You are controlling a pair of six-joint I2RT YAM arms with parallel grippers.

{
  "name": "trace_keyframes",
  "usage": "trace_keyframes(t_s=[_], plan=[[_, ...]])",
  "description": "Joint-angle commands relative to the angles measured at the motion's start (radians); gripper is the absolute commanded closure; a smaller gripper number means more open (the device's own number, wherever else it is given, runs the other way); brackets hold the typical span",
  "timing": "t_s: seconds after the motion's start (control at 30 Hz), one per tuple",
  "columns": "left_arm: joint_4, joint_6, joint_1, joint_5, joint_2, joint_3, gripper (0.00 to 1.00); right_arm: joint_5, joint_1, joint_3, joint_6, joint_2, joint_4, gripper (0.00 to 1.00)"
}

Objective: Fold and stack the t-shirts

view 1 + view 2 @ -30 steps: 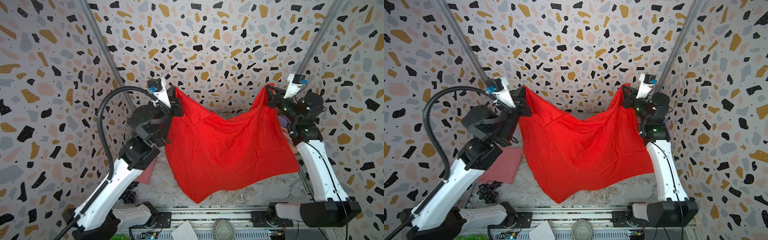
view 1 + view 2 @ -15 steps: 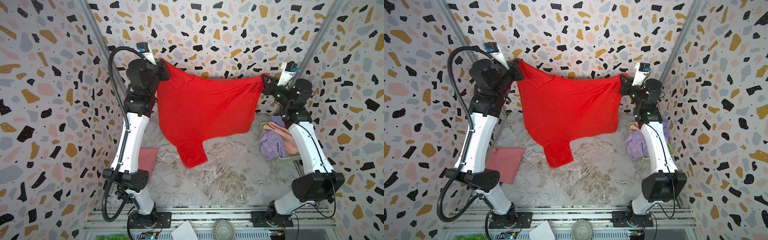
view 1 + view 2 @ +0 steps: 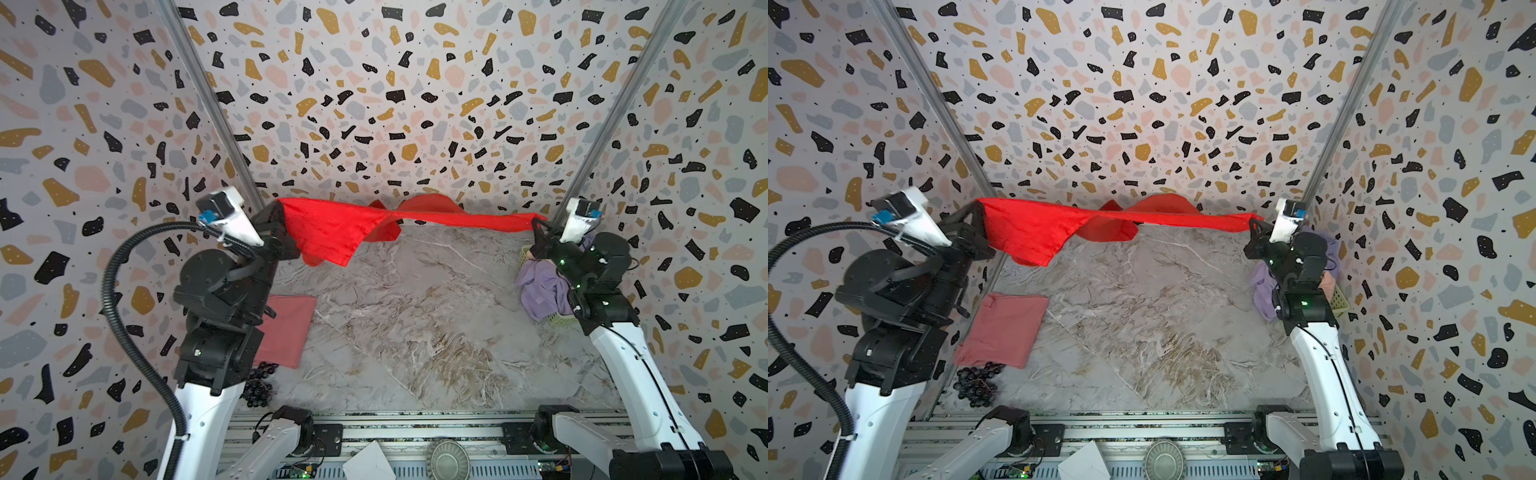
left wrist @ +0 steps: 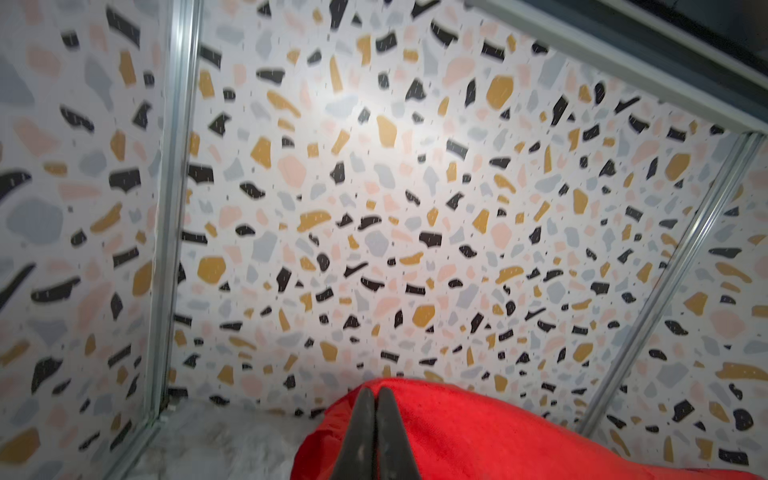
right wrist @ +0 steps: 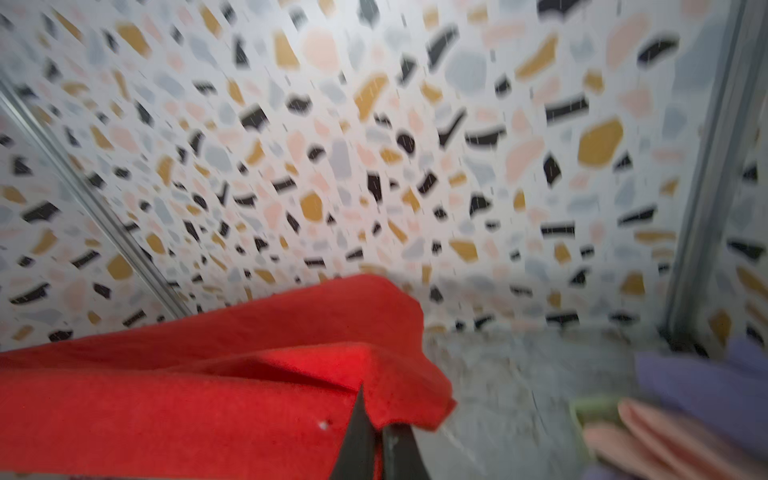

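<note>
In both top views I have the red t-shirt [image 3: 332,230] stretched, twisted mid-span, across the back of the bench [image 3: 415,332], my left claw [image 3: 279,212] clamped on one end and my right claw [image 3: 537,223] on the other. The pink t-shirt [image 3: 286,328] lies folded on the bench's left side, with grapes [image 3: 257,386] at its near edge. The lavender t-shirt [image 3: 540,286] spills from the basket [image 3: 562,321] on the right.

In the left wrist view, the claw [image 4: 376,392] is pinched tight on red cloth.

The right wrist view is blurred: the claw [image 5: 376,419] is closed on the red hem, and the peach t-shirt [image 5: 648,432] lies beside the lavender one.
</note>
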Motion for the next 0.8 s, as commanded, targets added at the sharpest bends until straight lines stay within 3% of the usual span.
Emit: trace_keyframes(t_s=[0.0,0.03,0.13,0.2,0.27,0.37,0.53,0.77], plan=[[-0.196,-0.179,0.004,-0.009,-0.062,-0.167,1.00,0.094,-0.005,-0.090,-0.016,-0.035,-0.205,0.97],[-0.258,-0.201,0.004,0.003,-0.094,-0.218,0.97,0.094,-0.004,-0.118,-0.012,-0.046,-0.249,0.89],[-0.322,-0.251,0.004,0.112,-0.183,-0.307,0.59,0.122,-0.004,-0.166,0.025,-0.087,-0.343,0.55],[-0.285,-0.266,0.004,0.167,-0.222,-0.301,0.47,0.151,-0.005,-0.157,0.031,-0.122,-0.348,0.48],[-0.236,-0.255,0.004,0.176,-0.215,-0.259,0.39,0.161,-0.005,-0.125,0.028,-0.136,-0.324,0.48],[-0.211,-0.218,0.004,0.181,-0.139,-0.220,0.35,0.113,-0.005,-0.095,0.033,-0.109,-0.251,0.48],[-0.045,-0.228,0.004,0.200,-0.016,-0.346,0.30,-0.064,0.024,-0.110,0.071,0.013,-0.036,0.47],[0.224,-0.282,0.002,0.285,0.220,-0.480,0.20,-0.138,0.155,-0.011,0.035,0.320,0.173,0.45]])
